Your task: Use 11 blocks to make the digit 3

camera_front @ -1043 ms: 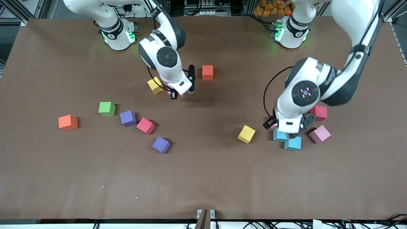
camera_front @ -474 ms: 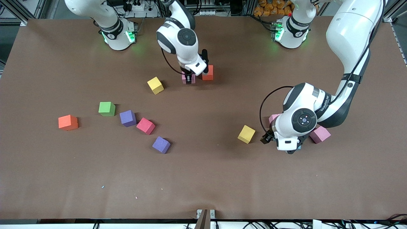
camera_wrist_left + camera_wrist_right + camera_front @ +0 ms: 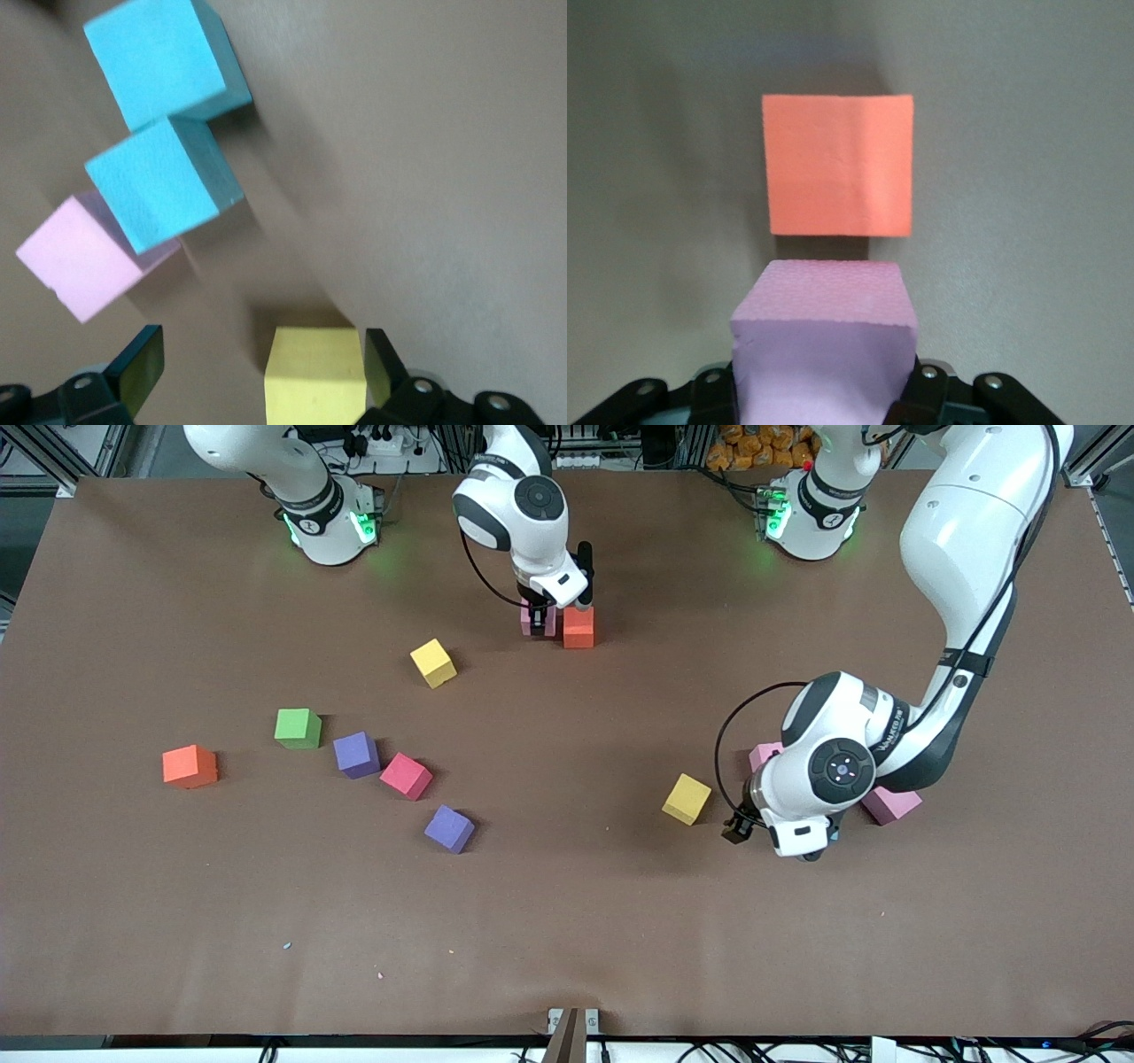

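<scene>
Spotted a purple cube (image 3: 449,828) nearest the front camera, around 7 o'clock from the table's (image 3: 567,939) middle. Over at 4 o'clock, found the left gripper (image 3: 257,363) hanging with fingers spread wide and nothing in them, above a cluster: two cyan cubes (image 3: 164,62) touching corner to corner, a pale pink cube (image 3: 80,257) beside them, and a yellow cube (image 3: 687,798) showing low between the fingers in the left wrist view, contact impossible to call. Also saw another pink cube (image 3: 893,804) poking out at 3 o'clock from that wrist. Then, going up: a red cube (image 3: 407,776), a second purple cube (image 3: 357,755) at its 10 o'clock, an orange cube (image 3: 190,766) way out at 9 o'clock toward the right arm's end, plus a green cube (image 3: 298,728). Farther yet, noticed a second yellow cube (image 3: 433,662) sitting alone. Farthest out, at 12 o'clock, caught the right gripper (image 3: 819,390) pinching a lilac-pink cube (image 3: 824,328), parked just beside an orange-red cube (image 3: 578,627), at its 9 o'clock.
</scene>
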### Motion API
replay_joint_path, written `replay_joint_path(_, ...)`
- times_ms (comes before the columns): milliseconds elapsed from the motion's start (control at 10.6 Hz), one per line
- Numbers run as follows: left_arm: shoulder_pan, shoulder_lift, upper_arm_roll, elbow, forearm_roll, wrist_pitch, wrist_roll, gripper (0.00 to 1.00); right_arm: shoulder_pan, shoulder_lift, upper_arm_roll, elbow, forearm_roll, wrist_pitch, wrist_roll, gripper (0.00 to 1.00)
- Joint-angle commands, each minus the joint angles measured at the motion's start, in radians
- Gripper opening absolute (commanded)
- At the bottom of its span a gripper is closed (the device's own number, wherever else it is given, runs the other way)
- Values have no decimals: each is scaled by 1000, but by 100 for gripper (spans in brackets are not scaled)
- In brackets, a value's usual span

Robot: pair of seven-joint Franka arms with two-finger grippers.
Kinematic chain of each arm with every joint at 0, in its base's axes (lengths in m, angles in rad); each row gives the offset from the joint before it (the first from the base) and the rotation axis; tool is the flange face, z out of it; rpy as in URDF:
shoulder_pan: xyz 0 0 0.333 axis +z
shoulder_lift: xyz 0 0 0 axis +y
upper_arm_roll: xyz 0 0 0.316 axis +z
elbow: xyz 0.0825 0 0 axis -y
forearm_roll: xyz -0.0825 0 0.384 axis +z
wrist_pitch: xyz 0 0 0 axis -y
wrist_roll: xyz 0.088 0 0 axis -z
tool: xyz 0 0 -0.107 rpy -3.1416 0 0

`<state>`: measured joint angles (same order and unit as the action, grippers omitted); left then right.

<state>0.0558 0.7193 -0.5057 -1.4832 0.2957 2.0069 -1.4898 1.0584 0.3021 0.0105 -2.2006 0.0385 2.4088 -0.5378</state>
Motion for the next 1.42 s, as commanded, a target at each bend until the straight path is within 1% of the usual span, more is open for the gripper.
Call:
replay_joint_path(0, -1, 3, 21, 23, 25, -5, 35, 100, 25, 8, -7, -21, -5, 47, 21, 8)
replay_joint_path(190, 16, 0, 21, 9, 25, -17, 45, 100, 23, 25, -9, -18, -5, 53, 21, 8)
replay_joint_path(284, 27, -14, 21, -24, 28, -34, 72, 100, 23, 31, -9, -18, -6, 67, 21, 8)
replay_joint_path(474, 45, -102, 18, -148, 36, -40, 307, 100, 25, 46, -9, -16, -6, 87, 21, 8)
replay_joint_path(664, 67, -211, 13, -273, 42, -40, 473, 100, 25, 58, -9, -14, -6, 102, 21, 8)
replay_joint_path(758, 73, -250, 10, -334, 40, -39, 558, 100, 23, 69, -9, -13, -6, 104, 21, 8)
replay_joint_path(853, 73, -270, 1, -398, 40, -24, 618, 100, 25, 72, -9, -11, -8, 104, 21, 8)
replay_joint_path(948, 78, -308, -13, -458, 42, 22, 679, 100, 25, 75, -9, -8, -8, 105, 21, 8)
replay_joint_path(1043, 94, -333, -19, -485, 42, 48, 777, 100, 25, 78, -9, -8, -8, 113, 21, 8)
replay_joint_path(1137, 102, -331, -25, -485, 40, 52, 839, 100, 25, 84, -9, -8, -8, 122, 21, 8)
replay_joint_path(1327, 116, -325, -25, -505, 42, 105, 908, 100, 25, 92, -9, 1, -8, 125, 21, 8)
